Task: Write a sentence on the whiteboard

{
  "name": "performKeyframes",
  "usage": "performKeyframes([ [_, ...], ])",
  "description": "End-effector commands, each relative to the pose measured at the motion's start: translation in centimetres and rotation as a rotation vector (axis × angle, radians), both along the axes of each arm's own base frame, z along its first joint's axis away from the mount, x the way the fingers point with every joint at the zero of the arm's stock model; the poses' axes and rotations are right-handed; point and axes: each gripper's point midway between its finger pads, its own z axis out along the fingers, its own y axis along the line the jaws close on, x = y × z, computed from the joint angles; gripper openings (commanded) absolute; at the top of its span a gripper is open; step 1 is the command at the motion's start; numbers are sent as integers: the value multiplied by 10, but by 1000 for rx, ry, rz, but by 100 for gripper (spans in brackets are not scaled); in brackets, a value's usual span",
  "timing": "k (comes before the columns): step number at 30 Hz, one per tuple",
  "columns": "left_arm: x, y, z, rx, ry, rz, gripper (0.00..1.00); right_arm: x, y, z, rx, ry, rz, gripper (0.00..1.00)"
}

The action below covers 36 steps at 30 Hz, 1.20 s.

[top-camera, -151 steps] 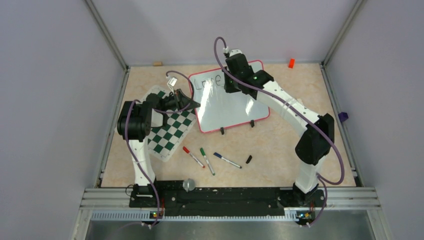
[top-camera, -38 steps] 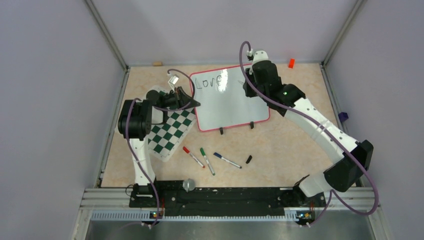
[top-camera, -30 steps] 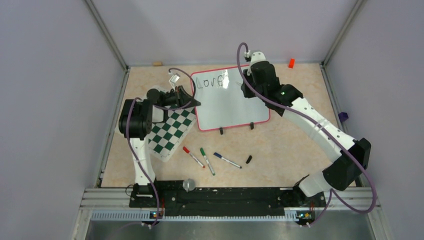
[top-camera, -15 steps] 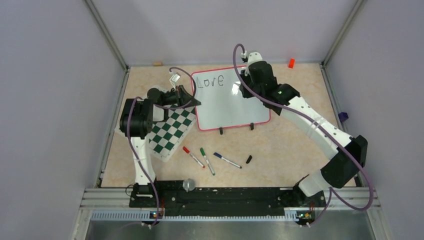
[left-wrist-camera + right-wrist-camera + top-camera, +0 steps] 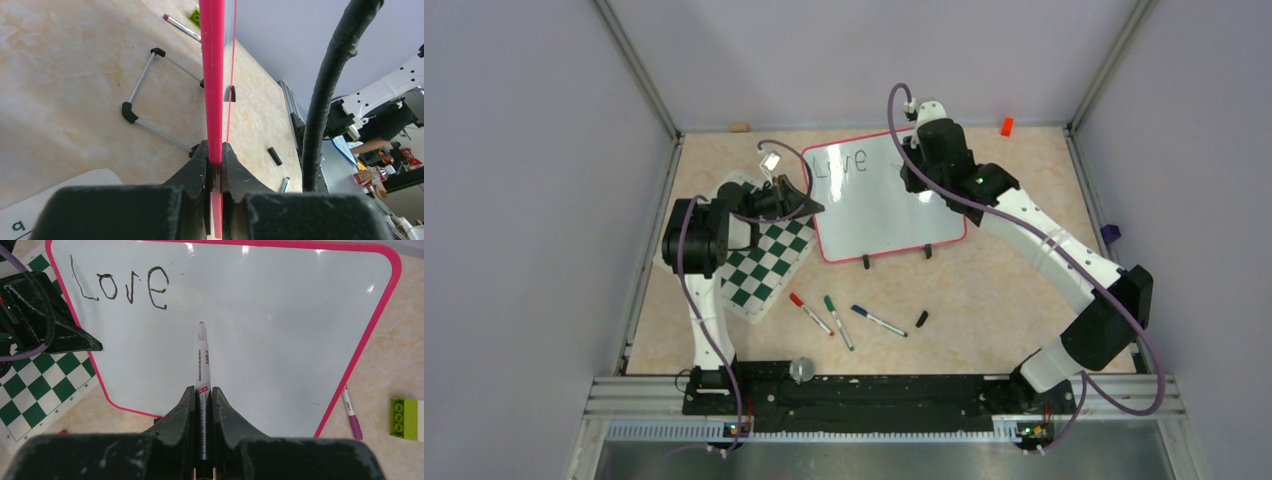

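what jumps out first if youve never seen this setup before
The glossy white board with a thin red frame, at the far middle of the table, bears one black handwritten word "Love" in its top left corner. The right gripper is shut on a slim white marker pen aimed at the bare board beside that word, while the left gripper clamps the board's left edge over a green-and-white checkered mat.

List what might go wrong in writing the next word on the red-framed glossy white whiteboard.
1. The left gripper pinches only the thin red frame of the whiteboard; pen pressure may twist the board loose.
2. The slim white marker sticks far out of the right gripper, so it may tilt in the grip.
3. Its tip is near the black handwritten word Love; a stray stroke could smear it.
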Motion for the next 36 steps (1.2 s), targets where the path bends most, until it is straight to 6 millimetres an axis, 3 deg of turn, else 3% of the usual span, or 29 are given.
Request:
performKeyframes([
  [1, -10, -3, 0, 28, -200, -21, 0, 7, -1, 25, 42, -49, -23, 0],
  [7, -9, -2, 3, 34, -184, -63, 0, 4, 2, 16, 52, -29, -16, 0],
  [13, 4, 23, 4, 17, -157, 64, 0, 5, 7, 16, 88, -25, -20, 0],
  [25, 0, 23, 3, 26, -170, 49, 0, 9, 10, 18, 92, -30, -17, 0],
  [36, 0, 22, 2, 26, -166, 41, 0, 18, 32, 15, 33, -41, 12, 0],
])
